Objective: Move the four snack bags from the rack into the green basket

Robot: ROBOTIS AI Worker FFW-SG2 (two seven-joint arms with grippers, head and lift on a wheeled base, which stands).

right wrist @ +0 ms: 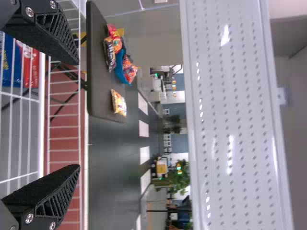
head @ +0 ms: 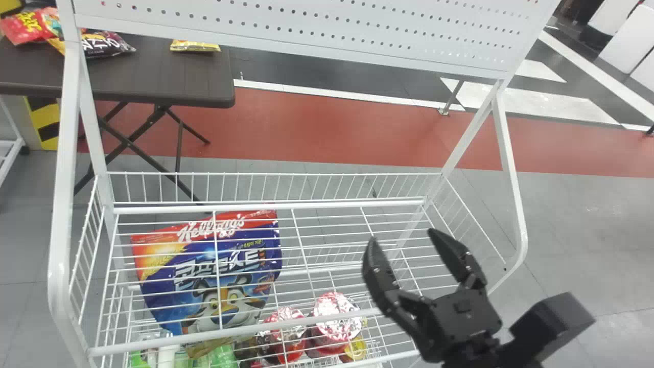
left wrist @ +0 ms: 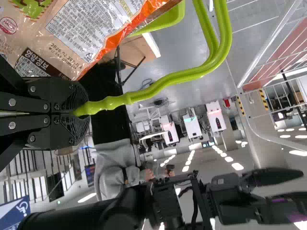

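The white rack (head: 71, 102) holds a big blue snack bag (head: 209, 258) behind its wires, with a red band across the top, bold white lettering and a cartoon tiger's face. By the green basket (left wrist: 175, 14), a glossy tan bag (left wrist: 67, 40) edged in orange carries panels of dense small print. The left pincer (left wrist: 82, 112) grips the basket's handle (left wrist: 192, 73); the right pincer (head: 403, 237), spread wide, hangs by the rack's right end.
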